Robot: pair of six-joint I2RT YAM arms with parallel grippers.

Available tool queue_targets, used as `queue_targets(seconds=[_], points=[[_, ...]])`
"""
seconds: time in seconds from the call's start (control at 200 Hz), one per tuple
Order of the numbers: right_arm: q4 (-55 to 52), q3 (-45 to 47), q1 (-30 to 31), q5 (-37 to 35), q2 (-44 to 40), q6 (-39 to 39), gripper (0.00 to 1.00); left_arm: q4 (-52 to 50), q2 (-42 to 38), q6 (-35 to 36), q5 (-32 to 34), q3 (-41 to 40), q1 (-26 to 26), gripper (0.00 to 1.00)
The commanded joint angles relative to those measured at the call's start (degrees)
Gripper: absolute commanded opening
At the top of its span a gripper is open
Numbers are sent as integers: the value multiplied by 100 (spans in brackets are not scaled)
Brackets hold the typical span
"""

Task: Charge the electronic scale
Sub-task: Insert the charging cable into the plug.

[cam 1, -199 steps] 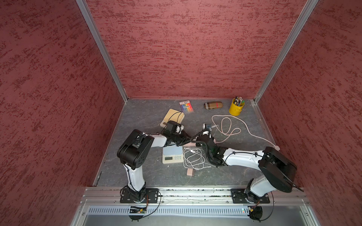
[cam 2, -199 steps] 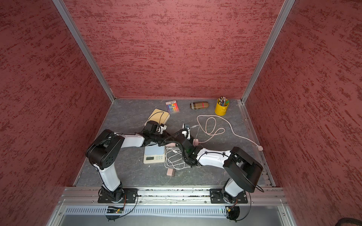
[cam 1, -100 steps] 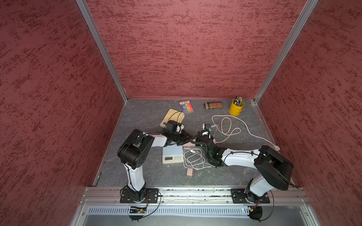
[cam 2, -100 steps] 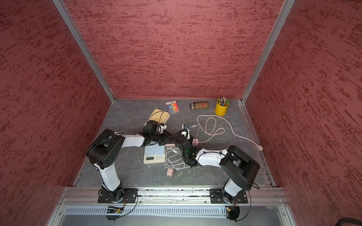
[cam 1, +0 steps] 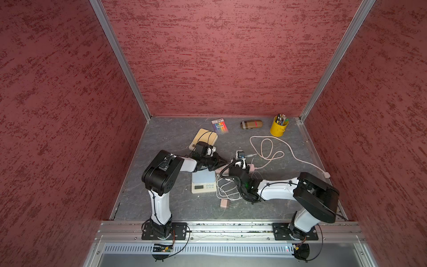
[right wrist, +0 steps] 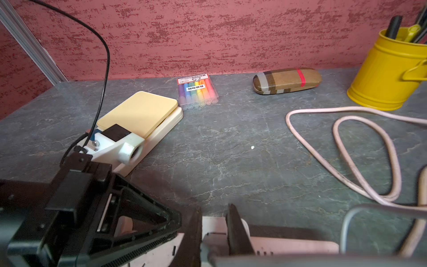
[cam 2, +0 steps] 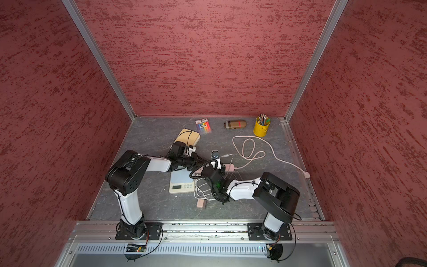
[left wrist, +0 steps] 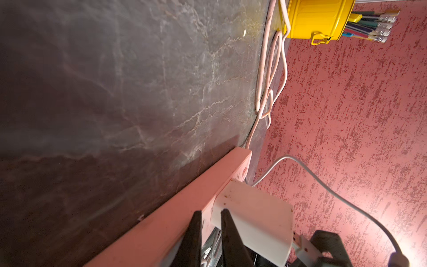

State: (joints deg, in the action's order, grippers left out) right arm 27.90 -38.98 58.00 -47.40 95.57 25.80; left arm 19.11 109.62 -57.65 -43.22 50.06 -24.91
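Observation:
The white electronic scale (cam 1: 203,179) (cam 2: 181,179) lies flat in both top views, with a coiled white charging cable (cam 1: 225,189) at its right side. Behind them lies a pink power strip (cam 1: 251,167) (left wrist: 184,196). A white charger block (left wrist: 254,219) (right wrist: 215,233) sits on the strip's socket face, with a USB cable (left wrist: 323,185) running out of it. My right gripper (cam 1: 236,165) (right wrist: 215,208) is shut on the USB cable's plug at this charger block. My left gripper (cam 1: 223,161) (left wrist: 211,210) is turned sideways, its jaws closed narrowly on the strip's near end beside the block.
A pink plug block (cam 1: 224,203) lies in front of the cable coil. The strip's pink cord (cam 1: 265,148) loops toward the back right. A beige second scale (cam 1: 204,137), a marker pack (cam 1: 219,126), a glasses case (cam 1: 251,124) and a yellow pencil cup (cam 1: 279,127) stand near the back wall.
The left jaws have narrowed a little on the strip. The right arm's elbow has shifted slightly left; its grip on the USB plug is unchanged.

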Motion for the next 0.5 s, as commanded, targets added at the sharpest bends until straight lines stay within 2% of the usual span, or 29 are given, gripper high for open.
queue_targets(seconds=[0.0, 0.225, 0.346, 0.436, 0.496], points=[[-1265, 421, 291, 809, 516, 162, 0, 57, 160, -38, 42, 73, 43, 18], [-1217, 448, 291, 946, 157, 430, 0, -5, 167, 32, 59, 109, 47, 18], [-1106, 366, 282, 1116, -159, 558, 19, 13, 161, 44, 76, 117, 38, 18], [-1137, 315, 265, 1155, -425, 773, 28, 53, 147, 41, 86, 113, 19, 18], [-1230, 274, 222, 1158, -565, 931, 27, 61, 137, 56, 77, 131, 4, 18]])
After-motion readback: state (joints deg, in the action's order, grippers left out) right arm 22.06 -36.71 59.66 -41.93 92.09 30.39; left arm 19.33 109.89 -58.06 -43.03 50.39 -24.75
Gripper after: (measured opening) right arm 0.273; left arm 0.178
